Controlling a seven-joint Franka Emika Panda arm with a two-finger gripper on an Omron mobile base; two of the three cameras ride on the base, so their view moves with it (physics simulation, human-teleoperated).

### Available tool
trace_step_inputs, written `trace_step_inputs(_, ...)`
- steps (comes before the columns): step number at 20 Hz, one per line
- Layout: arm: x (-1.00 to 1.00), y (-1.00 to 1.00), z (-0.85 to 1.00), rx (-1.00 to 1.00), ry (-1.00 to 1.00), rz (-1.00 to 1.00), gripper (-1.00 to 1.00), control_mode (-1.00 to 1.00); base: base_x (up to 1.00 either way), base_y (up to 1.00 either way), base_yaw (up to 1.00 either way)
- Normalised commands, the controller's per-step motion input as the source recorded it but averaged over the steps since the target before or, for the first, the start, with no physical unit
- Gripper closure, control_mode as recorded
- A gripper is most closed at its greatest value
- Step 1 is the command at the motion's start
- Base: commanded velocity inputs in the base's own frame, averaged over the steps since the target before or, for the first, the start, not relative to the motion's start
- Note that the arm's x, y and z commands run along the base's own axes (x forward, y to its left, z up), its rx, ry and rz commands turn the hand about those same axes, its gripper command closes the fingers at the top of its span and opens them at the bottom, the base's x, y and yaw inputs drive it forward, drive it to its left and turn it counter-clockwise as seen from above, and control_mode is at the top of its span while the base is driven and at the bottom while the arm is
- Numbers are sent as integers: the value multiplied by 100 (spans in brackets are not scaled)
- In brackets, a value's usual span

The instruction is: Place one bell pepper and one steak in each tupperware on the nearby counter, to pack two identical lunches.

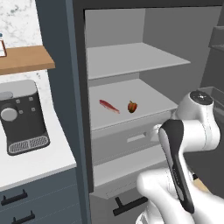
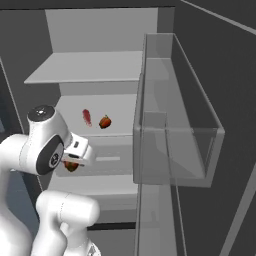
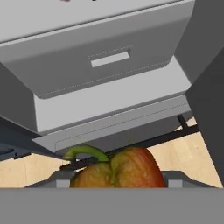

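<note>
**Fridge open, one pepper in hand**

Gripper (image 3: 118, 186): jaws partly apart, closed on a bell pepper (image 3: 117, 169), orange-red with green stem, held in front of the grey fridge drawer (image 3: 100, 59).
Middle shelf (image 1: 144, 94): one steak (image 1: 109, 106) and a second pepper (image 1: 132, 106), side by side, apart.
Counter (image 1: 39, 159): white, left of fridge, carries a coffee machine (image 1: 22, 116).
</note>
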Motion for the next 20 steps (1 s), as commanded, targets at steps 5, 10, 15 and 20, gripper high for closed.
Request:
trace_step_inputs(5,0,0,0,0,0,0,100,100,-77,50,8)
trace_step_inputs(10,0,0,0,0,0,0,100,100,-43,99,37)
trace_step_inputs(15,0,0,0,0,0,0,100,100,-8,100,47)
trace_step_inputs(20,0,0,0,0,0,0,100,100,7,100,37)
